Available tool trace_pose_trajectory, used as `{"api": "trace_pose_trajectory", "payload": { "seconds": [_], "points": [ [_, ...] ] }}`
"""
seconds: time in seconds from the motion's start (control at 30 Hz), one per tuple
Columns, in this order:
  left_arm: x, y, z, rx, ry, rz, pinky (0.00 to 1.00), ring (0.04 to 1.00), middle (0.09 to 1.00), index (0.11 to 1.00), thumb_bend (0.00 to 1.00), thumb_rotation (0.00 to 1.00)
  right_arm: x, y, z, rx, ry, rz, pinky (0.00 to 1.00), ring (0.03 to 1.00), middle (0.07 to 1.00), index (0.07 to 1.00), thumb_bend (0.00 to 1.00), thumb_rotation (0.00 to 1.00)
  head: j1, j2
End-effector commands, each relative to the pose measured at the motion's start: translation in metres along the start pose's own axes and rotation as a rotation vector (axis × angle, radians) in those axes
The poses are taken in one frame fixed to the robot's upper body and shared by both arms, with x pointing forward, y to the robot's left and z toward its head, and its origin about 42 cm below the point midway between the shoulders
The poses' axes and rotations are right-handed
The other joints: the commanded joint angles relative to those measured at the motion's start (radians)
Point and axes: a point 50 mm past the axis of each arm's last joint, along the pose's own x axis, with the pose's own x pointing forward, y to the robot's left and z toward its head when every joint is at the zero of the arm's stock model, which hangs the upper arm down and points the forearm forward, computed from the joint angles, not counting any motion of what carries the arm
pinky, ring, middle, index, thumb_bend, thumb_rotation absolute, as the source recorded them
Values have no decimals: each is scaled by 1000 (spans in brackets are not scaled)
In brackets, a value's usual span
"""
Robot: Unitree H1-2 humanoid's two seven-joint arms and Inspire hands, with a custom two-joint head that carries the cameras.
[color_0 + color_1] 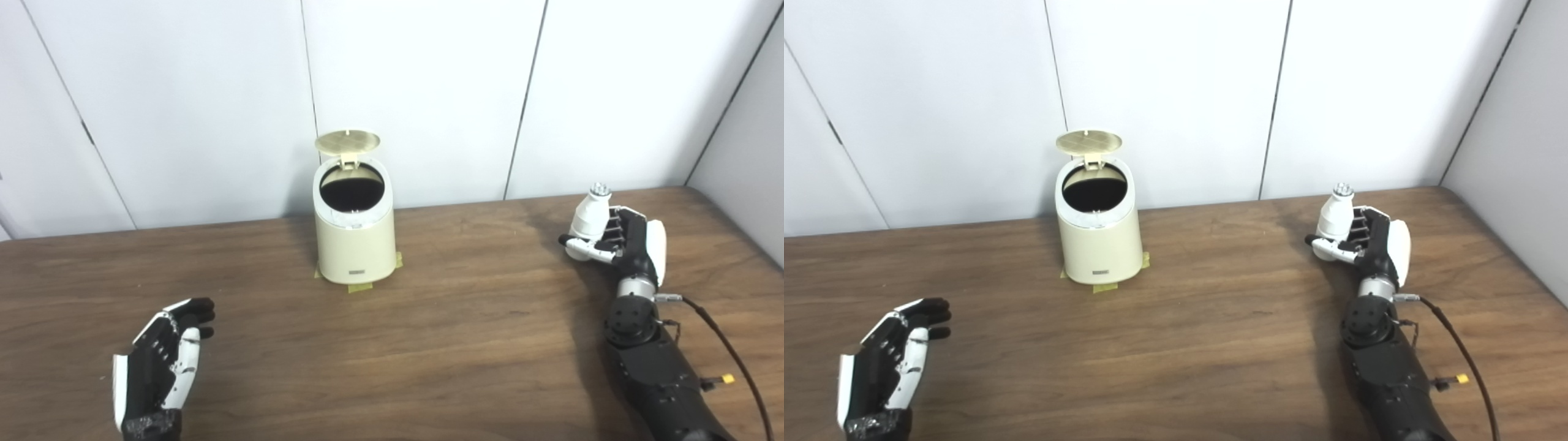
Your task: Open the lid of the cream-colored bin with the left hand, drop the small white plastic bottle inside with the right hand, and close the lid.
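Cream-colored bin is seen at the back middle of the wood-grain counter, round lid flipped up, dark opening exposed, yellow tape under its base. Small white plastic bottle, ridged cap on top, is held upright in the right hand, fingers clamped on it, well right of the bin. Left hand is held empty, fingers apart, near left.

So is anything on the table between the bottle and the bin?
No. Between the white bottle in the right hand and the cream bin, both eye views show only bare wooden table.
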Motion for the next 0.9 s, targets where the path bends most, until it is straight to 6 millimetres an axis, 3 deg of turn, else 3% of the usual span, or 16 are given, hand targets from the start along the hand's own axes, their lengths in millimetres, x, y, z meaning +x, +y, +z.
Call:
{"api": "trace_pose_trajectory", "payload": {
  "seconds": [0.0,0.4,0.87],
  "points": [
    [2,2,8,0,-55,-7,620,686,686,651,214,490,17,-9,23,26,-76,-37,431,495,494,480,526,0,-2,1],
    [3,1,7,6,-48,-6,628,693,688,652,219,486,13,-9,29,42,-126,-14,411,467,469,500,525,0,-5,0],
    [7,-4,4,8,-47,-7,628,690,683,648,221,492,-3,4,96,135,-320,32,358,421,457,509,525,0,-1,-7]
  ]
}}
